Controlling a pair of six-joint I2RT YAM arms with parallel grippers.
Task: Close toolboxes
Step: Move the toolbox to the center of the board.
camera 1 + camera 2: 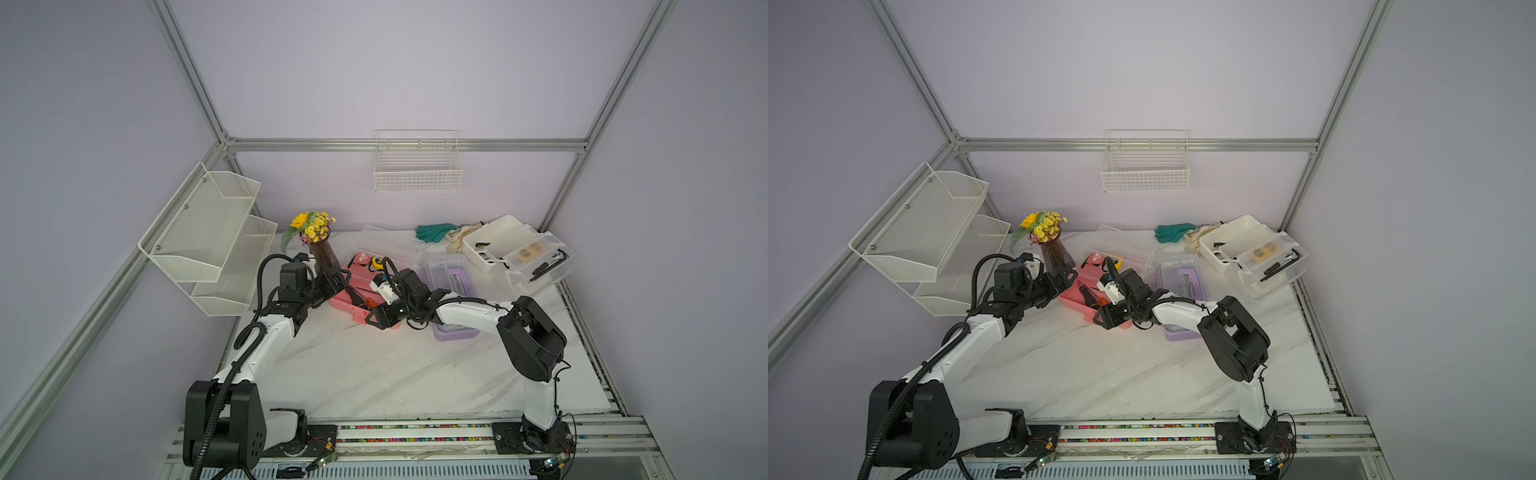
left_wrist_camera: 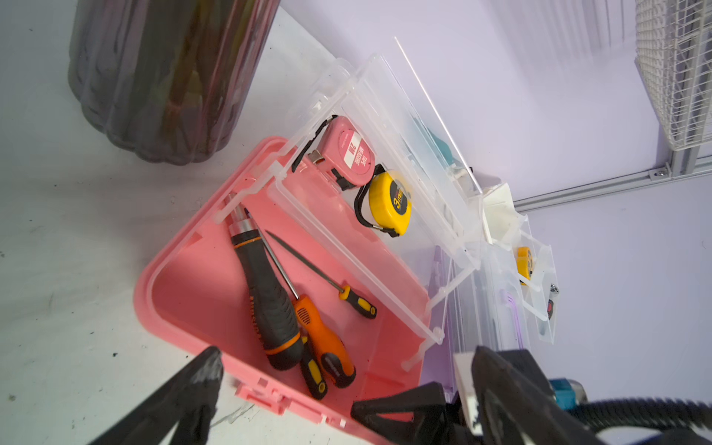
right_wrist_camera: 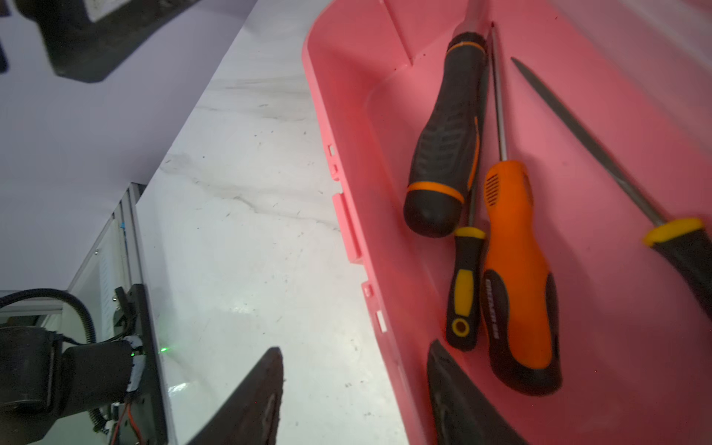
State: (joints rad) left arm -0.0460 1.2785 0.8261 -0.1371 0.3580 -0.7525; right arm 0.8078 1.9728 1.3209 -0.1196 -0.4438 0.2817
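The pink toolbox (image 1: 341, 300) sits open at the bench's centre. Its long axis runs from about 10 o'clock to 4 o'clock, its latch side faces 7, and its clear lid leans back toward 1. My right claw (image 3: 355, 348) is partly spread astride that front wall, one finger inside and one outside, pinching nothing. My left claw (image 2: 346, 352) is spread wide at the box's 10 o'clock end.

Just beside it at 3 o'clock lies the purple toolbox (image 1: 453, 334), its long axis near 12 to 6 and its clear lid flat on top. The white toolbox (image 1: 505, 220) stands open at 2 o'clock, in the far corner.

The bench (image 1: 374, 374) is a glossy white, marble-patterned board, enclosed by lilac walls and aluminium rails. Rubber-handled screwdrivers (image 2: 269, 300) lie in the smooth pink base. A ribbed, smoky glass vase (image 1: 324, 253) stands at 11 o'clock.
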